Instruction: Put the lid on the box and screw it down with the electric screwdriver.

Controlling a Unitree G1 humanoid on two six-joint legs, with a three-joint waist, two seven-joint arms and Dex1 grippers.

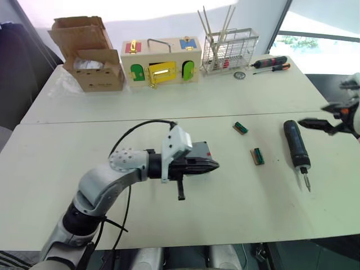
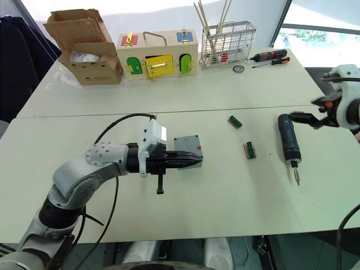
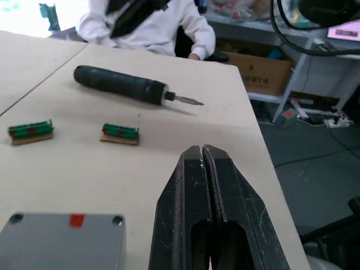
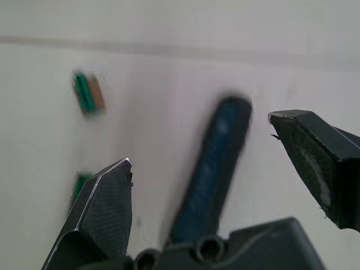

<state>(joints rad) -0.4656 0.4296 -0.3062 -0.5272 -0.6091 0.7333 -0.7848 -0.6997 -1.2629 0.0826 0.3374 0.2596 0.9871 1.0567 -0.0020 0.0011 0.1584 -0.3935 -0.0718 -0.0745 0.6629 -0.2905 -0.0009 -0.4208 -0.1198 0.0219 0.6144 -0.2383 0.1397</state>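
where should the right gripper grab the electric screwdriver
Probably around the thick black barrel of the electric screwdriver, coming from above with the right gripper, whose fingers are open wide. It lies flat on the table, so avoid the thin bit pointing toward the robot.

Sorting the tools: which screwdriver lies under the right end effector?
The thick black cylindrical electric screwdriver, alone mid-table with the open right end effector above its rear end. The two slim red-and-black hand screwdrivers lie at the far edge.

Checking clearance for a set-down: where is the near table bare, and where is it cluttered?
Bare: near edge below the small deep grey plastic box, and between it and two green-topped blocks. Crowded: far edge, from cardboard box to wire basket.
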